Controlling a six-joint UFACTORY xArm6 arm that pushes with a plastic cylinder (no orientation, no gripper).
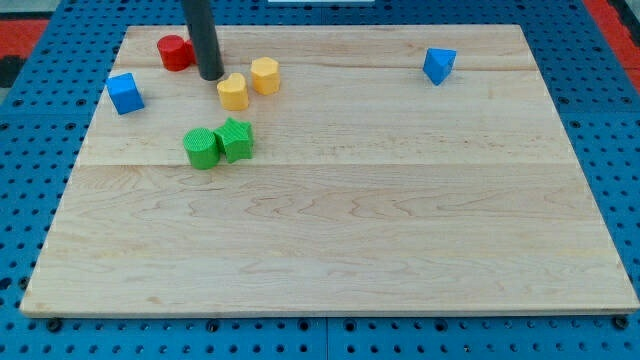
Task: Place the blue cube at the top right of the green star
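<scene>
On the pale wooden board [330, 230], my tip [211, 76], the blunt end of a straight dark rod that holds nothing, rests near the view's top left, just right of the red cylinder [175, 52] and left of two yellow blocks [250, 83]. The blue cube [125, 93] sits by the left edge, well apart from the green star [237, 138], which touches a green cylinder [201, 148]. A blue triangular block [438, 65] lies top right.

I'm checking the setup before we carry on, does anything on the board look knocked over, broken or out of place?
Nothing stands out. All blocks sit flat on the wooden board. My tip rests between the red block and the two yellow blocks. The green star touches the green cylinder. The blue cube sits apart, at the view's left.
</scene>
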